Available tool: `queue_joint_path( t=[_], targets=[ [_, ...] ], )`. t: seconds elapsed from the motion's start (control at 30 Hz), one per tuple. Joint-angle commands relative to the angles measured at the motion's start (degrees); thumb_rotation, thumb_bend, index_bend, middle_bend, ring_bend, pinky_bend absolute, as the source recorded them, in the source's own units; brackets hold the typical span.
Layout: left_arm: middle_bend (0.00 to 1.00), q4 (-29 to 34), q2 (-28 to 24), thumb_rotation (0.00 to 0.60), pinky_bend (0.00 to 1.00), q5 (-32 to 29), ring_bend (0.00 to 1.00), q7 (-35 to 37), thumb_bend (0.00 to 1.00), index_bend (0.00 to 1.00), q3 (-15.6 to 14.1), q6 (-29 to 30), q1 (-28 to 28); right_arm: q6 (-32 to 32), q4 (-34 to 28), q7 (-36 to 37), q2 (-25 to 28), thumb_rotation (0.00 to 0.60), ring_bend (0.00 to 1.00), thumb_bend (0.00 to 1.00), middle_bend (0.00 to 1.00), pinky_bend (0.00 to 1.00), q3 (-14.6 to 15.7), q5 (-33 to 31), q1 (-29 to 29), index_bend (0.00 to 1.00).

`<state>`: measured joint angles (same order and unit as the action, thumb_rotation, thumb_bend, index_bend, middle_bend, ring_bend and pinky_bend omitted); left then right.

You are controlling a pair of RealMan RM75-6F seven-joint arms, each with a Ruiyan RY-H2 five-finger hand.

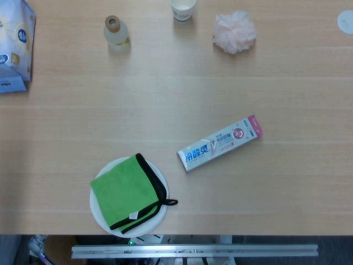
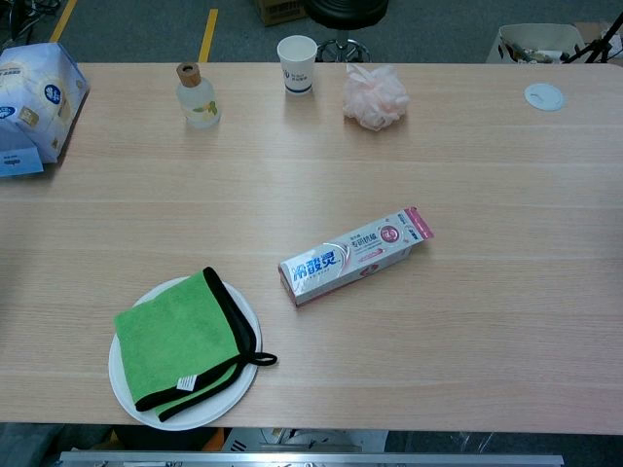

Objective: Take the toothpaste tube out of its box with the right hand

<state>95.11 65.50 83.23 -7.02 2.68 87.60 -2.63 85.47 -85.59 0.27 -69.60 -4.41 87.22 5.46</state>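
The toothpaste box (image 1: 219, 143) lies flat on the wooden table, a little right of the middle, slanted with its pink end toward the far right. The chest view shows the same toothpaste box (image 2: 355, 256) with silver and blue print and its flaps looking closed. No tube shows outside the box. Neither hand appears in either view.
A white plate (image 1: 99, 212) with a folded green cloth (image 1: 128, 190) sits near the front edge, left of the box. Along the far side stand a small bottle (image 1: 116, 34), a paper cup (image 1: 183, 9) and a pink bath puff (image 1: 235, 31). A tissue pack (image 1: 13, 47) lies at far left.
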Motion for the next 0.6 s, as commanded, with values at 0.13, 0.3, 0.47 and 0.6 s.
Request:
queue_joint_path(
  t=[0.13,0.3,0.47,0.6],
  targets=[
    [0.37,-0.25,-0.08,0.6,0.48,-0.11,0.3,0.61,0.43,0.37,-0.21,0.45,0.62,-0.24,0.21,-0.16,-0.4,0.6,0.47,0.23,0.49,0.5,0.27,0.57,0.33,0.59],
    [0.37,-0.61,0.04,0.6,0.48,0.01,0.3,0.93,0.43,0.37,-0.1,0.24,0.49,0.31,-0.13,-0.26,-0.15,0.6,0.47,0.23,0.49,0.5,0.02,0.23,0.1,0.59],
    [0.37,-0.1,-0.07,0.6,0.48,-0.25,0.3,0.54,0.43,0.37,0.26,-0.39,0.02,-0.13,-0.25,0.12,0.23,0.6,0.47,0.23,0.49,0.5,-0.26,0.08,0.51,0.59],
    [0.37,0.14,0.07,0.6,0.48,-0.21,0.3,0.02,0.43,0.37,0.09,-1.23,-0.35,-0.76,-0.47,0.28,0.48,0.6,0.47,0.23,0.49,0.5,0.07,0.49,0.87,0.59]
  ],
)
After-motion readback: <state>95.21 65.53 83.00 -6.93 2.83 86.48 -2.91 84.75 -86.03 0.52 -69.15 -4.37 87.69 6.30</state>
